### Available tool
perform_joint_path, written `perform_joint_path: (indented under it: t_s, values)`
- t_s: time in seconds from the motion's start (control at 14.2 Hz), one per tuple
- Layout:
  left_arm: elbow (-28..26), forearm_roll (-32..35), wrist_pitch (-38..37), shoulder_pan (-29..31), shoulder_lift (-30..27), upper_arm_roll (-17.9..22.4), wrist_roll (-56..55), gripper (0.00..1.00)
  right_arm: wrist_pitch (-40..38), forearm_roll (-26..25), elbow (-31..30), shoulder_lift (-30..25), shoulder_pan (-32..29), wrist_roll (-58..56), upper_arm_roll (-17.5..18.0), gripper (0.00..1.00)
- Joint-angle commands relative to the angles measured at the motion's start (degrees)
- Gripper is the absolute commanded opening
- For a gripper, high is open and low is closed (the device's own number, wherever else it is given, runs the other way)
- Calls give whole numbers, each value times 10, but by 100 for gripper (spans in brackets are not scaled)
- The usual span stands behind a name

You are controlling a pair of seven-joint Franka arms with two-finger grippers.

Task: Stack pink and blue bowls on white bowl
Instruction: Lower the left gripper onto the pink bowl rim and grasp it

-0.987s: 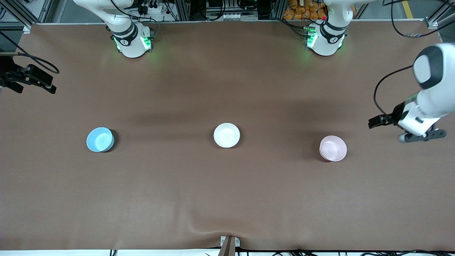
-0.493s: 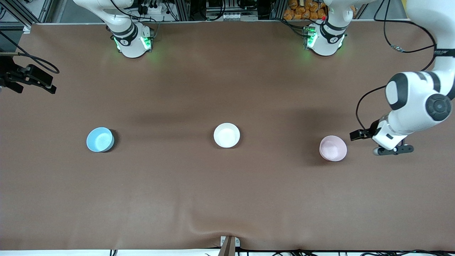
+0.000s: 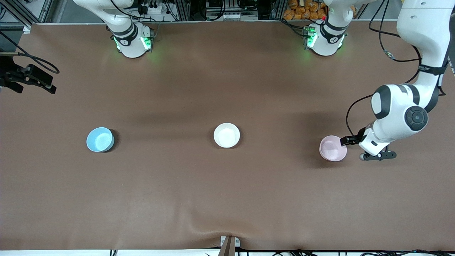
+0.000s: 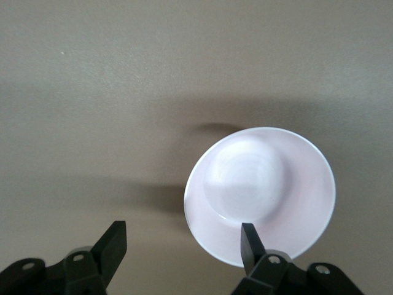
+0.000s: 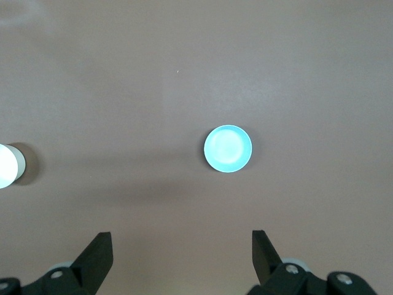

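Observation:
The pale pink bowl (image 3: 332, 148) sits upright on the table toward the left arm's end. The white bowl (image 3: 226, 135) sits mid-table, and the light blue bowl (image 3: 100, 139) toward the right arm's end. My left gripper (image 3: 350, 141) is open at the pink bowl's rim. In the left wrist view one fingertip (image 4: 247, 233) overlaps the pink bowl's (image 4: 261, 193) edge, and the left gripper (image 4: 182, 233) holds nothing. My right gripper (image 5: 181, 243) is open and empty, waiting high over the table, with the blue bowl (image 5: 228, 149) far below and the white bowl (image 5: 7, 166) at the picture's edge.
A brown mat (image 3: 227, 192) covers the table, with a low wrinkle near its front edge (image 3: 213, 227). My black right gripper with a cable (image 3: 30, 78) juts in at the right arm's end. The two arm bases (image 3: 132, 41) stand along the back edge.
My left arm has swung in from the table's end toward the pink bowl, bringing its open gripper to the bowl's rim. The bowls and the right arm have not moved.

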Motion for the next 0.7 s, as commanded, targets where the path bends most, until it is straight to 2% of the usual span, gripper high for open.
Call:
perform_joint_path:
  t_s: [0.0,0.35,0.42,0.56,0.63]
  values:
    - [0,-10,18,1,16,-1,9,72,4,9,-10,-12,-10,-8,5,100]
    - [4,-10,30,-1,38,-1,9,46,4,9,-10,-13,-10,-8,5,100]
    - [6,-11,30,-1,43,-1,9,35,4,9,-10,-12,-10,-8,5,100]
    - [7,-10,30,-1,43,-1,9,1,4,9,-10,-12,-10,-8,5,100]
    - [8,-11,30,-1,43,-1,7,0,4,9,-10,-12,-10,-8,5,100]
